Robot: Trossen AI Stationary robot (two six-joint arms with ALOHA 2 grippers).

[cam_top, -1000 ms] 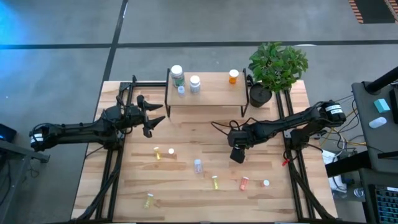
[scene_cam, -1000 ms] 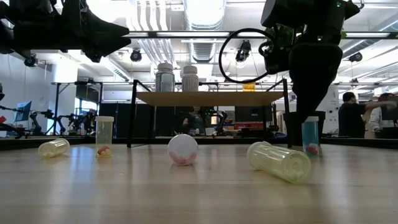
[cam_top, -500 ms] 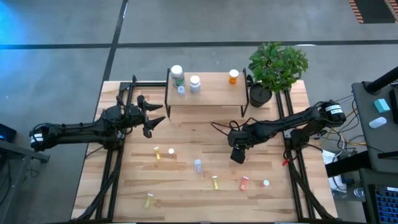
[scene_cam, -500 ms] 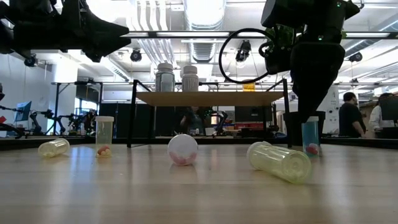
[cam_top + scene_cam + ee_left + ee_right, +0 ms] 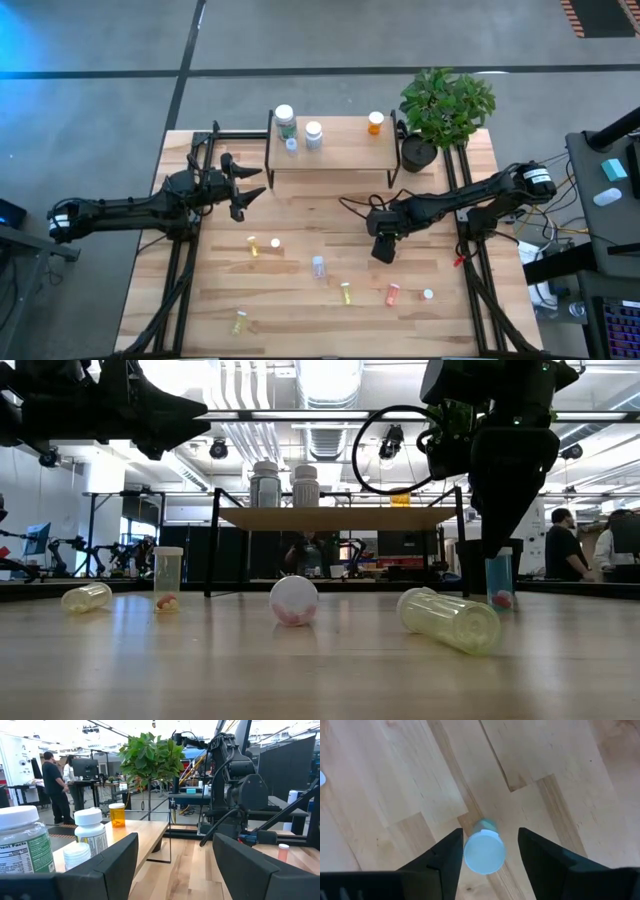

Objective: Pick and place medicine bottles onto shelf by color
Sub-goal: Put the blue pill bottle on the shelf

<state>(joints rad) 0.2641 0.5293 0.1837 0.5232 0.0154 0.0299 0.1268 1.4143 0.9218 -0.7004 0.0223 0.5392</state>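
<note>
A small blue-tinted bottle with a white cap (image 5: 484,853) stands upright on the tabletop (image 5: 499,582). My right gripper (image 5: 487,852) points steeply down over it, open, with one finger on each side of the cap; in the high view the gripper (image 5: 383,249) hides it. My left gripper (image 5: 250,190) waits open at the shelf's left end, level, holding nothing. The shelf (image 5: 340,155) carries a greenish bottle (image 5: 285,118), two white ones and an orange one (image 5: 375,122). My right gripper comes at the bottle's cap (image 5: 470,855) from above, pointing steeply down. One finger (image 5: 451,857) is right at the cap's side, and I cannot tell whether it touches. A clear gap separates the other finger (image 5: 535,852) from the cap. The bottle stands on the table.
Several bottles lie loose on the near half of the table: yellow (image 5: 253,245), clear (image 5: 318,266), yellow (image 5: 345,292), orange (image 5: 392,294), yellow (image 5: 239,322). A potted plant (image 5: 445,105) stands by the shelf's right end. People move in the room beyond the table.
</note>
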